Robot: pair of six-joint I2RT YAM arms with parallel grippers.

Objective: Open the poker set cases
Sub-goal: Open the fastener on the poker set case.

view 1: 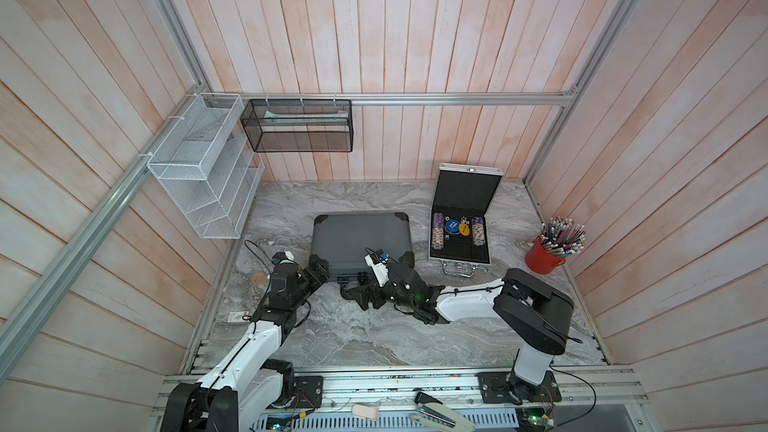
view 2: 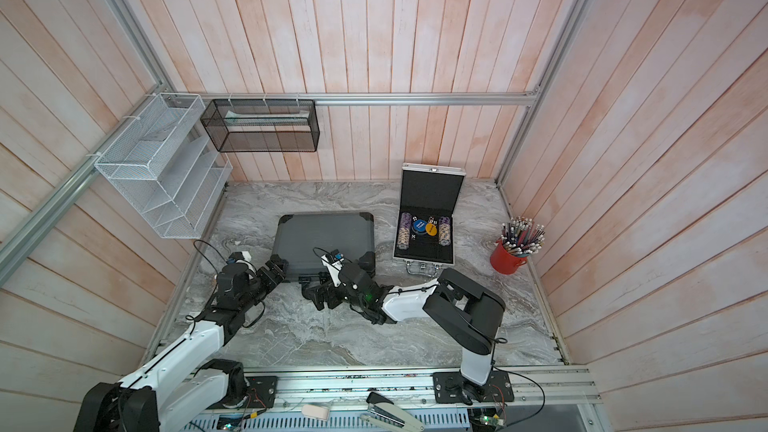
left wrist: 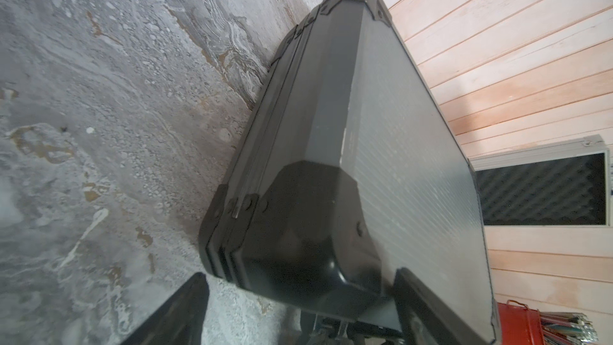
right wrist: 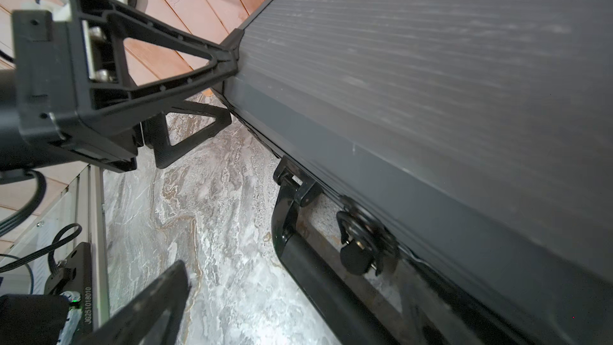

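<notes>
Silver case (view 1: 465,189), right of the grey case (view 1: 361,234): lid up, chips showing, done. Grey case lies flat on the table (view 1: 332,334) with its lid down. This is the step in hand.

Left gripper (view 1: 321,270) is at the grey case's handle-side left corner. Its jaws are apart, one above the lid and one down by the base. The upper finger (right wrist: 225,58) touches the corner cap; nothing is clamped. Right gripper (view 1: 353,286) is at the handle edge, jaws wide and empty, just beside the handle (right wrist: 308,270) and a latch (right wrist: 358,247). Cannot tell whether the latch is freed.

Judgement: the left jaws span both halves, so closing there would pin lid to base. That suits bracing while the right works the latch, but not lifting. Free the latches first. Then catch the lid's lip only and swing it up slowly, so the case does not skid.
</notes>
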